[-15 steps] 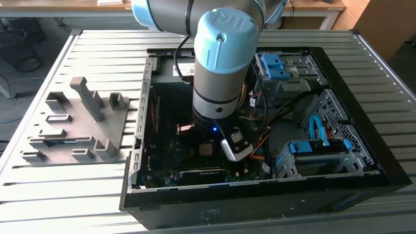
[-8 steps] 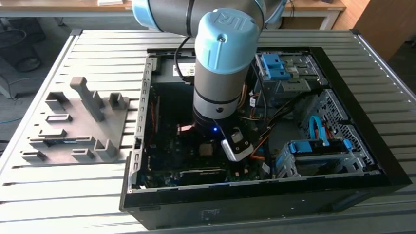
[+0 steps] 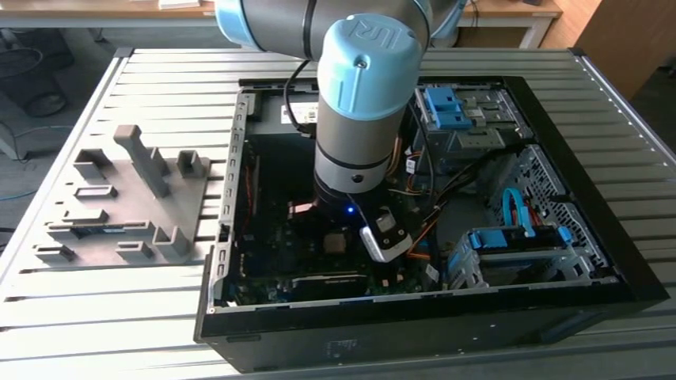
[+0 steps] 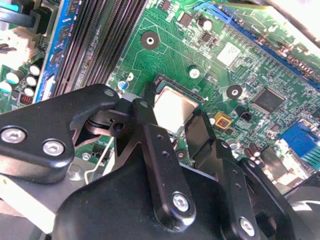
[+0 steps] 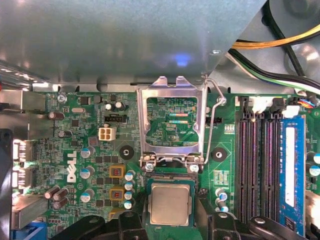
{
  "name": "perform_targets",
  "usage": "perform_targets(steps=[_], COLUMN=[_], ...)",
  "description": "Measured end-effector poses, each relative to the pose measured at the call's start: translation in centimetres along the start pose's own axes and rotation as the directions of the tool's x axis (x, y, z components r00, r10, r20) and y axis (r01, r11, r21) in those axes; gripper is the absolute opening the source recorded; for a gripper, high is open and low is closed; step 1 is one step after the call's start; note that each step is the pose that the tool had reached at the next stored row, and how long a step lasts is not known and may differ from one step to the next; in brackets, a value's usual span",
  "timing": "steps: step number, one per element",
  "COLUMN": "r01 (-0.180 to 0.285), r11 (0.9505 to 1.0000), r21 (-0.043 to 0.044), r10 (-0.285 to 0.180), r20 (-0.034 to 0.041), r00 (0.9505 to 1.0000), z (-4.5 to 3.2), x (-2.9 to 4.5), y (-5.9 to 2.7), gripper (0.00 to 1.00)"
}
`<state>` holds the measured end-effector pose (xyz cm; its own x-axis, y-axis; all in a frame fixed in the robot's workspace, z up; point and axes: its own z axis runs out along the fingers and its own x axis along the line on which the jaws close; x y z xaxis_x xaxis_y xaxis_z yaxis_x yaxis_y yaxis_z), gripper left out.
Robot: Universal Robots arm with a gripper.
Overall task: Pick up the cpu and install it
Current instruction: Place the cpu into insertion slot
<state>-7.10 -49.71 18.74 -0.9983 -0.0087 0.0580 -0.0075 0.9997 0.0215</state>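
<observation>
In the exterior view, the arm (image 3: 365, 103) is hanging inside the computer case (image 3: 423, 332) on the counter (image 3: 158, 79), the tool (image 3: 340, 237) low down, walls close around. In the second wrist view, the tool (image 4: 171, 117) is hovering over the cpu (image 4: 172, 106) lying in the socket (image 4: 161, 81); it is closing. In the first wrist view, the metal lid (image 5: 172, 90) is standing open beside the cpu (image 5: 170, 202), and white letters are showing on the green board (image 5: 100, 150).
</observation>
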Motion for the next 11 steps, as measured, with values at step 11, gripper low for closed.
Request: perform_targets(steps=[11], r01=[0.000], r11=[1.0000], r21=[0.0003], r10=[0.000], r20=[0.0000], r00=[1.0000], z=[-0.02], x=[-0.25], y=[0.00], gripper=[0.51])
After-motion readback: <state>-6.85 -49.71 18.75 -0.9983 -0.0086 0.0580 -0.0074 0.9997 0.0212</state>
